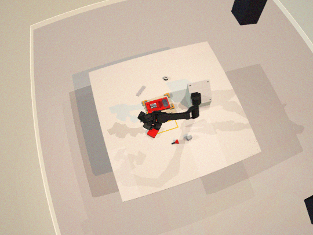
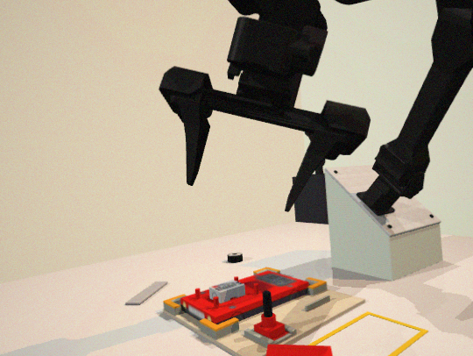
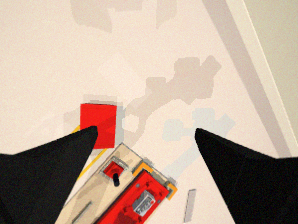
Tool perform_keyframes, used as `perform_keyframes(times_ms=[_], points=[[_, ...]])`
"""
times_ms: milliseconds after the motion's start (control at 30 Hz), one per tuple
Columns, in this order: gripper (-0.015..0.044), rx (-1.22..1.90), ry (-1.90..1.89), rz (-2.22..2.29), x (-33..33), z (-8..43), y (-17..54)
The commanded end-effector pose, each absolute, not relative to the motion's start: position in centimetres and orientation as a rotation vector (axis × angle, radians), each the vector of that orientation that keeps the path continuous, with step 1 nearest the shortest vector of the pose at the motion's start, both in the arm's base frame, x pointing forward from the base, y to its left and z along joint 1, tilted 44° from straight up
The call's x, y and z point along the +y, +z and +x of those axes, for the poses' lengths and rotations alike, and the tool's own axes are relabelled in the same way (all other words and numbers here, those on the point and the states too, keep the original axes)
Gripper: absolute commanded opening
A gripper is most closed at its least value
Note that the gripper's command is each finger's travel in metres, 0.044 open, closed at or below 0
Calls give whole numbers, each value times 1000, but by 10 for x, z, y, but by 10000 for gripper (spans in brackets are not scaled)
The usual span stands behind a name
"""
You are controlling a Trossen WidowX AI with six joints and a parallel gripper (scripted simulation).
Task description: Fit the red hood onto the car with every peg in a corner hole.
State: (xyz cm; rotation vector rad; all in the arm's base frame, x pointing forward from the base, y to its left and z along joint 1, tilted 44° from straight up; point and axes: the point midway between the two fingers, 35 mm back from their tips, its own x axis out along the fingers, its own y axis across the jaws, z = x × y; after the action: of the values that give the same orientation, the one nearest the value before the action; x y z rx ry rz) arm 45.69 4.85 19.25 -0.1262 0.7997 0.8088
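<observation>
The red hood lies on the table beside the jig, flat roof up; the exterior view cuts it off. Its corner holes do not show. The red chassis sits in the jig between orange-topped corners. The grey engine block is on its deck, with short red pegs around it. My gripper is open and empty, high above the table. In the wrist view its left fingertip overlaps the hood, which lies far below.
A black-handled part on a red base stands on the jig board. A grey strip, a black wheel, a small red-and-black piece and a grey piece lie around. The arm's base block stands behind.
</observation>
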Motion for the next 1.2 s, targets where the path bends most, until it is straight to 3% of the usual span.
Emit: perform_keyframes(times_ms=[0,233,1167], points=[[440,913,922,-80,83,445,156],[440,1088,1070,-13,129,418,107],[440,1093,1073,-12,140,419,96]])
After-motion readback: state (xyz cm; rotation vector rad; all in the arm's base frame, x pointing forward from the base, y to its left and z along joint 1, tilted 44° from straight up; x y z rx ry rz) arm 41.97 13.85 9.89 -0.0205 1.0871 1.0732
